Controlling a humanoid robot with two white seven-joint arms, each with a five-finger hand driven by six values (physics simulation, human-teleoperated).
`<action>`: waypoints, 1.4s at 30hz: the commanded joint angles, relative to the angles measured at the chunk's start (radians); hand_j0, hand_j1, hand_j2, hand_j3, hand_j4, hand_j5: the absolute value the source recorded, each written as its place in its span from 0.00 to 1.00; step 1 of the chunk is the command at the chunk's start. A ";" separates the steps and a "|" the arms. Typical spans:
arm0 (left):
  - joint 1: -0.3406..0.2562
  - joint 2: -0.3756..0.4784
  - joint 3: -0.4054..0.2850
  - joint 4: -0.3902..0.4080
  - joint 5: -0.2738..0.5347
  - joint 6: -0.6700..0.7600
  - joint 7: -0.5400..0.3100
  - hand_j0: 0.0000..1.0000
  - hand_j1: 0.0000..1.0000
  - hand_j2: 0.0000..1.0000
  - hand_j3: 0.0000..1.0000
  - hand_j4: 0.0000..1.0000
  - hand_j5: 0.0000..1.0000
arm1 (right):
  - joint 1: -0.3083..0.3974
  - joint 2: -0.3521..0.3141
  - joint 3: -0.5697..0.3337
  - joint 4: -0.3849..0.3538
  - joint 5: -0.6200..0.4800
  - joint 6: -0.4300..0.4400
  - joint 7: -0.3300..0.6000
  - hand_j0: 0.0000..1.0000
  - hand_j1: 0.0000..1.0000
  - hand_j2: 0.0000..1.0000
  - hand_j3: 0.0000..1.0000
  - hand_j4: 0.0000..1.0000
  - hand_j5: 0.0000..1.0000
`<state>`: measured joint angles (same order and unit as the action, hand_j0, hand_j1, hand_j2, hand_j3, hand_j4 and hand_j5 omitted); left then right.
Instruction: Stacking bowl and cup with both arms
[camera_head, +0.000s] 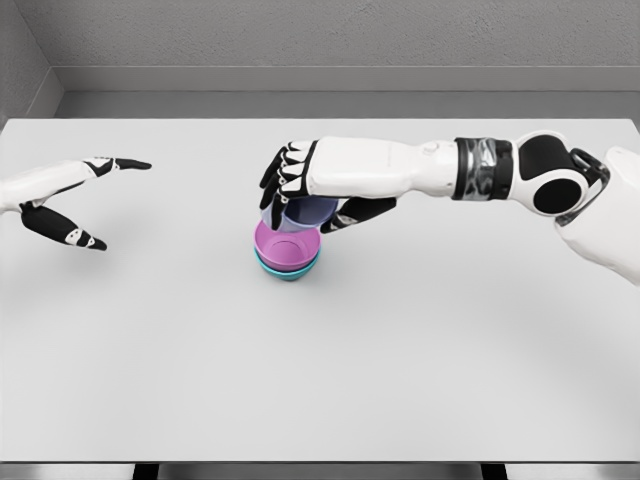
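Right hand clasped round half-hidden cup above pink bowl; left hand spread, empty.

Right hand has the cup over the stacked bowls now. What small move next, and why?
Probably lower the right hand slightly and then release. Its fingers wrap the bluish cup, which sits right above the pink bowl nested in the teal bowl.

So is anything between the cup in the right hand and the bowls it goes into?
Nothing visible: the right hand holds the translucent purple cup directly over the pink bowl, nested in a teal bowl.
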<state>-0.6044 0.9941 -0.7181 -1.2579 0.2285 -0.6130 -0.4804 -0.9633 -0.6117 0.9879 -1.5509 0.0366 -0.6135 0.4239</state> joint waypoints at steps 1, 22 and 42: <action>0.002 0.001 0.002 -0.001 0.008 0.002 0.000 1.00 1.00 1.00 1.00 1.00 1.00 | 0.000 0.001 0.008 0.000 -0.009 0.003 -0.005 0.56 0.56 0.56 0.56 0.56 0.56; 0.002 0.001 0.002 0.000 0.009 0.002 0.000 1.00 1.00 1.00 1.00 1.00 1.00 | 0.031 0.017 0.028 0.048 -0.006 0.003 -0.013 0.56 0.56 0.56 0.56 0.56 0.56; 0.002 0.001 0.002 0.000 0.009 0.002 0.000 1.00 1.00 1.00 1.00 1.00 1.00 | 0.029 0.036 0.052 0.044 -0.007 0.003 -0.020 0.56 0.56 0.56 0.56 0.56 0.56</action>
<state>-0.6029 0.9945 -0.7173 -1.2577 0.2301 -0.6129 -0.4805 -0.9327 -0.5764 1.0377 -1.5058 0.0376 -0.6133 0.4045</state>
